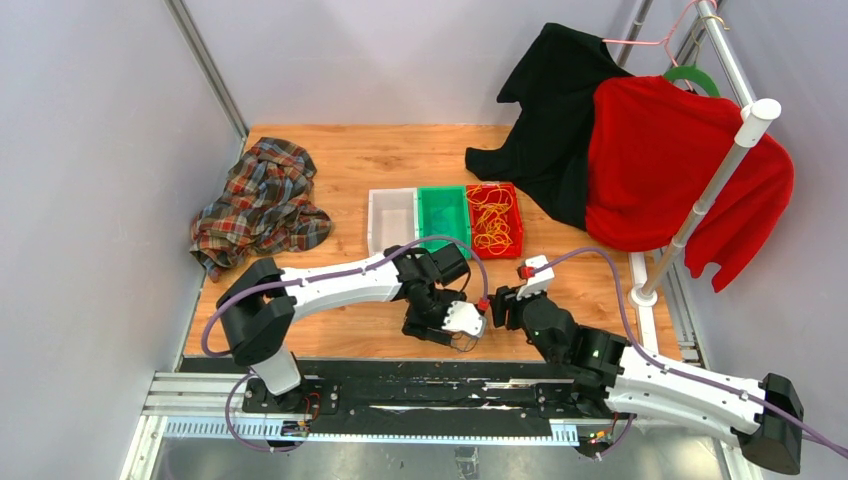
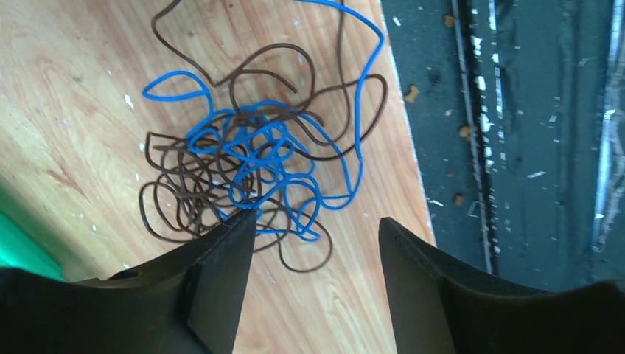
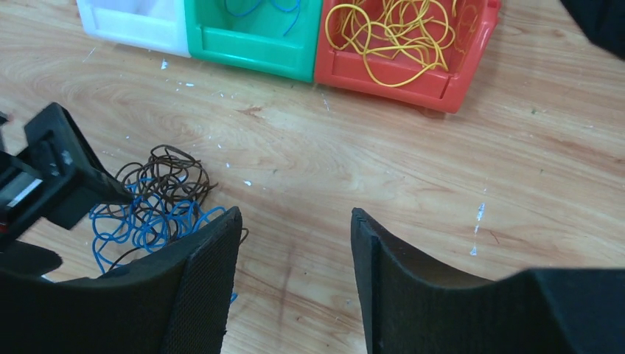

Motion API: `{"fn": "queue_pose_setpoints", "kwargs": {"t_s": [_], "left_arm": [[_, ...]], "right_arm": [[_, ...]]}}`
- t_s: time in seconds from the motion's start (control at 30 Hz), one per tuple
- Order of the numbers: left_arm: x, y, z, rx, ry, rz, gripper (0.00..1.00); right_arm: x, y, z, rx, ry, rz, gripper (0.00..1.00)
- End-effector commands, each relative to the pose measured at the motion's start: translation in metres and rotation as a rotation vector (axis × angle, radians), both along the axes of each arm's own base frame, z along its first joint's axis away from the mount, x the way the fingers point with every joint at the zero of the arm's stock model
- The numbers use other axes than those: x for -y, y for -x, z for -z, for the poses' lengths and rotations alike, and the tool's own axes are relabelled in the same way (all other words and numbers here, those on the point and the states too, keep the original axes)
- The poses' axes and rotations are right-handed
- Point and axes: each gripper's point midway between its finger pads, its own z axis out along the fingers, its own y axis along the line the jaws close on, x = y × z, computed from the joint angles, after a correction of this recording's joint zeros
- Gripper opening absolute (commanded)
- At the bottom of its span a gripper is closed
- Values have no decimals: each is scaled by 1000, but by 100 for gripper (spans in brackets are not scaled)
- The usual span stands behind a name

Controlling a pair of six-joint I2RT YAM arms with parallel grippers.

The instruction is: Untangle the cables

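A tangle of blue and dark brown cables [image 2: 250,158] lies on the wooden table near its front edge; in the right wrist view the tangle [image 3: 158,203] is at the left. My left gripper [image 2: 315,221] hangs just above the tangle's near loops, open and holding nothing. One left fingertip [image 2: 239,221] overlaps the tangle's edge. My right gripper [image 3: 295,217] is open over bare wood just right of the tangle. From above, the left gripper [image 1: 450,333] points mostly down and the right gripper [image 1: 497,308] points left toward it. Yellow cables [image 3: 398,29] fill the red bin [image 3: 383,81], and blue cables [image 3: 254,9] lie in the green bin [image 3: 250,59].
A white bin [image 3: 133,29] stands left of the green one. A plaid cloth [image 1: 262,205] lies at the back left. A black garment [image 1: 545,110] and a red sweater [image 1: 680,170] hang on a rack at the right. A black rail [image 2: 516,147] borders the table's front edge.
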Motion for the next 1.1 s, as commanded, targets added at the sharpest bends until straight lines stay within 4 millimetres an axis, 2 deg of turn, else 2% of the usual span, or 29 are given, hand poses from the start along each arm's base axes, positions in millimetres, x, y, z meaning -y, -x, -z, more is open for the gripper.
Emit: {"fn": "queue_pose_setpoints", "kwargs": {"t_s": [0.0,0.07,0.23,0.33,0.4,0.57,0.67,0.77,0.83,0.97,1.07], "left_arm": [[21,-20,0,99,48,60,63],[24,-20,2,100,53,79,55],[22,-7,5,33,59,79,27],[19,-2,-3,14,57,77,8],[16,0,-16,0,46,68,2],[19,-2,-78,17,122,49,1],[18,-7,-113,34,174,-2,1],[16,-12,-138,46,228,-50,1],[15,-14,-153,51,258,-74,1],[19,-16,-186,39,341,-138,1],[20,-13,-198,28,375,-156,1]], "right_arm": [[3,-7,-17,29,-27,56,55],[3,-7,-16,26,-34,58,52],[3,-6,-13,19,-35,60,44],[6,-6,-11,15,-35,68,37],[6,-5,-11,12,-36,67,33],[4,-4,-18,29,-49,42,31],[-7,-2,-30,58,-91,-18,32],[-19,1,-41,78,-129,-84,37],[-29,5,-49,94,-152,-139,42],[-53,16,-76,149,-227,-281,68],[-64,20,-100,200,-268,-345,69]]}}
